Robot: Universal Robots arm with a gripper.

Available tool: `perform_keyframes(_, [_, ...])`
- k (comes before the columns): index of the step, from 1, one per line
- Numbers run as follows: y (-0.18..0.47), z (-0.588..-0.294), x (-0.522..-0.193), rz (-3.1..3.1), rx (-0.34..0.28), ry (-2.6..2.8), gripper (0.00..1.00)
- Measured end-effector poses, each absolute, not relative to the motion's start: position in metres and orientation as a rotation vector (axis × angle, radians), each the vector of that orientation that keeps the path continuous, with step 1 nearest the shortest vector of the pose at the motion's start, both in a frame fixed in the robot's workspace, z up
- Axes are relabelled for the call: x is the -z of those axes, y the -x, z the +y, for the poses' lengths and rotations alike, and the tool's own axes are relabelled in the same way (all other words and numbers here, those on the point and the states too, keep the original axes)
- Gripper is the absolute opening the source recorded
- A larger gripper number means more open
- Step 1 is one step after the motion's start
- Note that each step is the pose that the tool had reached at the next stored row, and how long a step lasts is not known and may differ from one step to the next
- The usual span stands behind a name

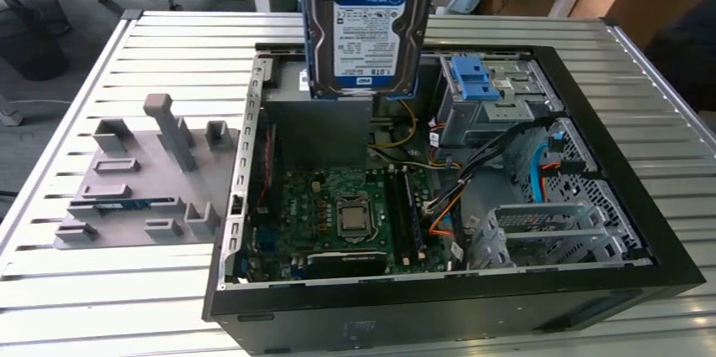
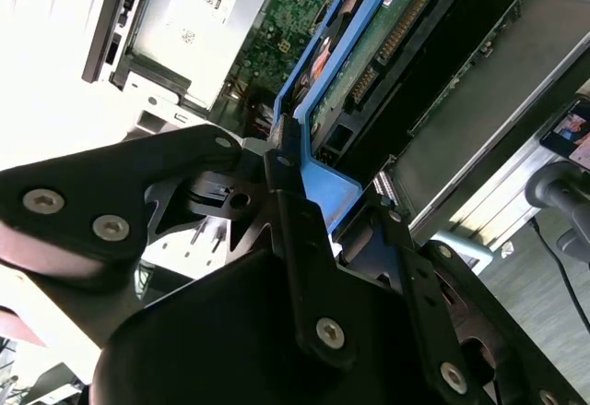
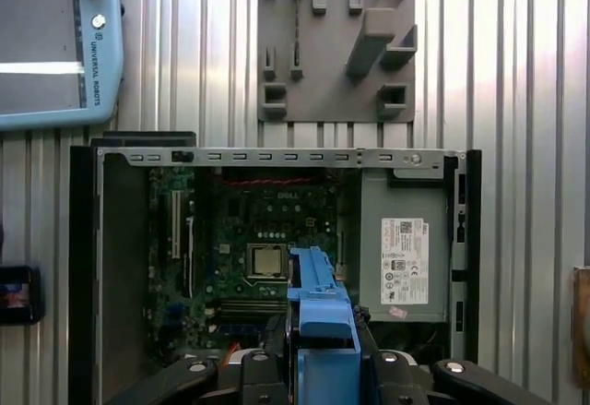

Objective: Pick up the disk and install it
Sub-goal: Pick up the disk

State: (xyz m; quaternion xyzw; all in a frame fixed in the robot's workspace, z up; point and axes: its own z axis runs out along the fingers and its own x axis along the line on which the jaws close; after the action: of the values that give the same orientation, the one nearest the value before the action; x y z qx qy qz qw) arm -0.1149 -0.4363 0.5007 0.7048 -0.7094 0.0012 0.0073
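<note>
gripper (image 3: 323, 373) clamps white-and-blue-labelled disk (image 1: 367, 30) above case (image 1: 448, 315).

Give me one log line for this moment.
gripper: shut on disk | disk: upright above open computer case | install: not done

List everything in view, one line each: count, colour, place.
disk: one, silver, white-and-blue label, blue carrier, upright above the open case.
computer case: one, black, open, on the table.
motherboard: one, green, inside the case.
drive cage: one, grey with blue latch, inside the case.
power supply: one, grey, white label, inside the case.
fixture tray: one, grey, on the table at the exterior view's left of the case.
teach pendant: one, grey-blue, red button, on the table.
table: one, silver, slatted, under everything.
gripper: one, black, shut on the disk.
</note>
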Motion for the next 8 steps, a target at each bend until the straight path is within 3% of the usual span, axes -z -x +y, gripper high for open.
perform_keyframes(8, [0.1076,-0.44,-0.5007,-2.218,-0.003,-2.203,0.36])
